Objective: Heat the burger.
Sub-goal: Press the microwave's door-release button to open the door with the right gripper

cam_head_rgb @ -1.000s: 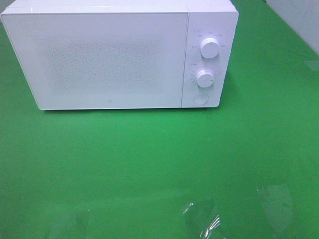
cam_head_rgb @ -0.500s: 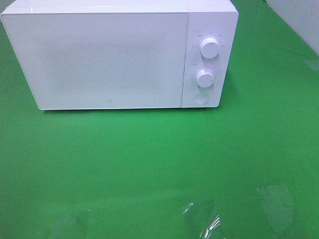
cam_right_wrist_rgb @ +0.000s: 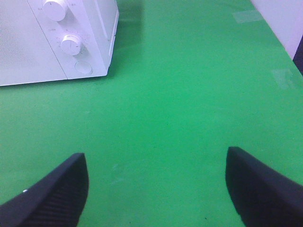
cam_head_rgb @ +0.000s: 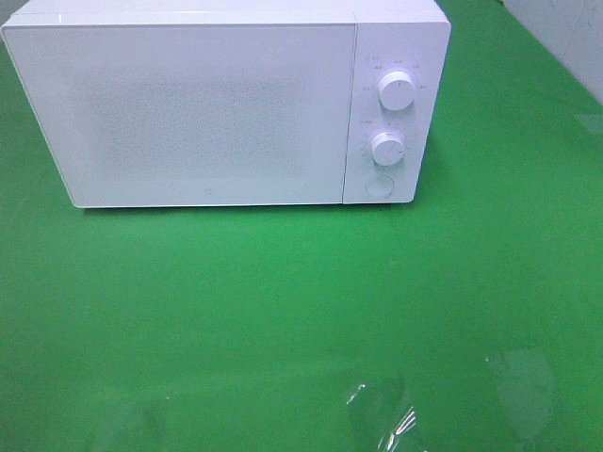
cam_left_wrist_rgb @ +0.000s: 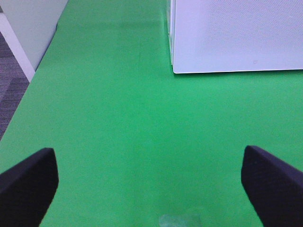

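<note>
The burger is out of view in every frame. A white microwave (cam_head_rgb: 226, 104) stands at the back of the green table with its door shut; two round knobs (cam_head_rgb: 396, 91) and a round button sit on its right panel. The left wrist view shows the microwave's lower left corner (cam_left_wrist_rgb: 227, 42) ahead of my left gripper (cam_left_wrist_rgb: 151, 179), whose black fingers (cam_left_wrist_rgb: 28, 184) stand wide apart with nothing between them. My right gripper (cam_right_wrist_rgb: 156, 184) is open too, empty over bare green cloth, with the microwave's knob panel (cam_right_wrist_rgb: 71, 45) ahead of it. Neither gripper appears in the exterior high view.
Green cloth (cam_head_rgb: 283, 301) covers the table. Clear tape patches (cam_head_rgb: 382, 419) shine near the front edge. A white wall or panel (cam_left_wrist_rgb: 28, 28) and grey floor lie past the table's left edge, and a pale wall (cam_right_wrist_rgb: 284, 19) borders the right side.
</note>
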Controlling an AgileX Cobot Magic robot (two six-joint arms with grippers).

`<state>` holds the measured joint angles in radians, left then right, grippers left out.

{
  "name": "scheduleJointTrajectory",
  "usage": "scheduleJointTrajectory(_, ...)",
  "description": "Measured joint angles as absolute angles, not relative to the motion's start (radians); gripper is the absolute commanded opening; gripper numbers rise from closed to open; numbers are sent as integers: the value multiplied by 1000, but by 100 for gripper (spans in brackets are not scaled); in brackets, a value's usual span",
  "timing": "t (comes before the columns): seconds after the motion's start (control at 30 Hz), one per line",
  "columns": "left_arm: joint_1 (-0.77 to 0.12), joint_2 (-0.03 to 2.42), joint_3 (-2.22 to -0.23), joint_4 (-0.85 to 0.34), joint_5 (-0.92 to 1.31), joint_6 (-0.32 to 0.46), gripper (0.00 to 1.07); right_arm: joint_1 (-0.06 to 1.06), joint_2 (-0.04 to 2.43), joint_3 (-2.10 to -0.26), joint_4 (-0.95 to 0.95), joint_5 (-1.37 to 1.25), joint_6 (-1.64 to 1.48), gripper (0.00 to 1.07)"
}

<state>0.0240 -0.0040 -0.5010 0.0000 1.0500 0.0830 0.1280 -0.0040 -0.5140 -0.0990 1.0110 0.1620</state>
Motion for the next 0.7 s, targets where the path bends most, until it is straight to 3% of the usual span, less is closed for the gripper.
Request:
scheduleJointTrajectory(0.2, 24, -4, -501, 0, 1050, 83, 98, 128, 8, -537, -99, 956, 162, 76)
scheduleJointTrajectory(0.7, 24, -4, -501, 0, 1050, 83, 98, 128, 349, -538, -99, 580, 161, 76)
